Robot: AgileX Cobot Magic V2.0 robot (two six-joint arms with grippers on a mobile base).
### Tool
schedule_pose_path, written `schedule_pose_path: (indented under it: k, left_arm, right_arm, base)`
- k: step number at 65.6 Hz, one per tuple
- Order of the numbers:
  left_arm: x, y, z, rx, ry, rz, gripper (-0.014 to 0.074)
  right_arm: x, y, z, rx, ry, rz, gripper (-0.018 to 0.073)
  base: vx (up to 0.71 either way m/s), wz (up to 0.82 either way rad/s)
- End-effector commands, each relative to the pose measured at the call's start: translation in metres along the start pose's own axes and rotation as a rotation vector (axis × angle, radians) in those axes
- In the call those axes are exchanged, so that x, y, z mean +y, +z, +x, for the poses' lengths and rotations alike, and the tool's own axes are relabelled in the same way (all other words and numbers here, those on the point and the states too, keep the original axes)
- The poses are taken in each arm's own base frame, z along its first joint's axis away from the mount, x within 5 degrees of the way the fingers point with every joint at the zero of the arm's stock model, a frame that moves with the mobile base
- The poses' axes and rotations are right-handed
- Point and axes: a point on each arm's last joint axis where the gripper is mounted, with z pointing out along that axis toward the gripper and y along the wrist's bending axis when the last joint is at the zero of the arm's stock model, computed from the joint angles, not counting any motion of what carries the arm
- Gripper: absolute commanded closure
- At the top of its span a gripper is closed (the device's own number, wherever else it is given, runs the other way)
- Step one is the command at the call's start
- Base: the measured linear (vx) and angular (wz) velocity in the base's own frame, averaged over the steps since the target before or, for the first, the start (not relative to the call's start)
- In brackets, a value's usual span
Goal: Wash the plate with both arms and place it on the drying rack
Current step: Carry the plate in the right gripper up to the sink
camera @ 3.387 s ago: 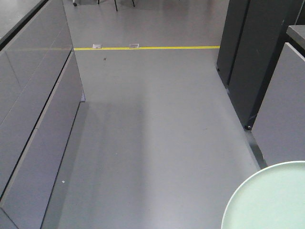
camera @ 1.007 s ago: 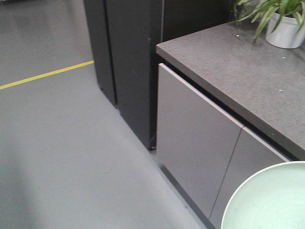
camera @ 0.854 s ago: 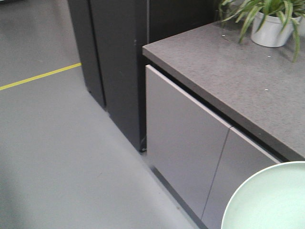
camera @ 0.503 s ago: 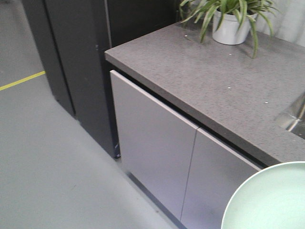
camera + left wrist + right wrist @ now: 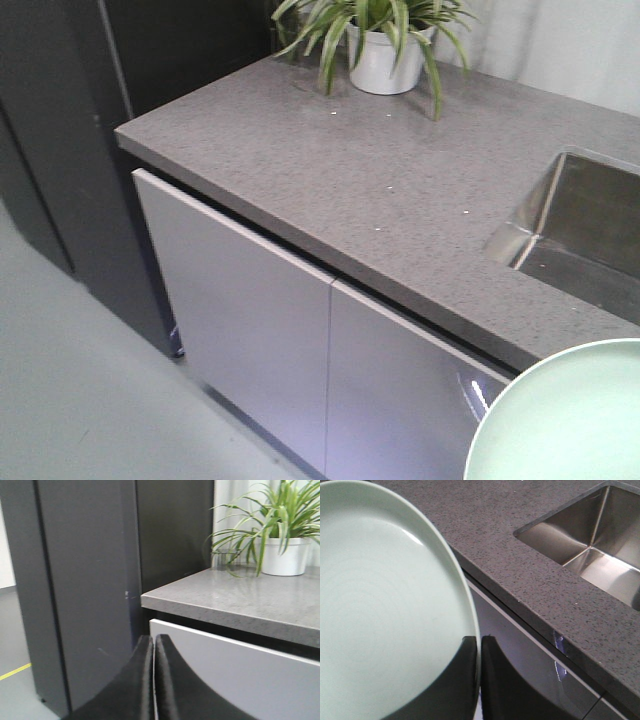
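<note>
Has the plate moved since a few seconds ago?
Yes. The plate, gripped by the right hand, has travelled from over open floor to the countertop edge beside the sink.

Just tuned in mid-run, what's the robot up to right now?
The right gripper is clamped on the rim of the mint-green plate. It holds the plate out in front of the cabinet doors, off the edge of the counter. The plate is not yet at the steel sink, which sits further right. The left gripper is shut and empty, facing the counter's end near the potted plant. The drying rack is not in view.
</note>
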Motion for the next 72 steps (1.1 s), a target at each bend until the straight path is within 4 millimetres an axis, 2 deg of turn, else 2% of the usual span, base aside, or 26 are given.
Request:
schedule_pose_path:
  k: [1,72]
  left_arm:
    - [-0.0014,-0.0008,-0.0003,-0.064,-0.015,0.019,0.0601]
    - [-0.0014,-0.0008,-0.0003,-0.064,-0.015,0.019,0.0601]
  right_arm:
    - [0.0006,-0.0014,-0.0130,-0.073,-0.002,0.003,0.0564]
    - [0.0006,-0.0014,-0.0130,-0.073,-0.002,0.003,0.0564]
  base:
    - [0.08,-0.32]
    - [0.09,-0.34]
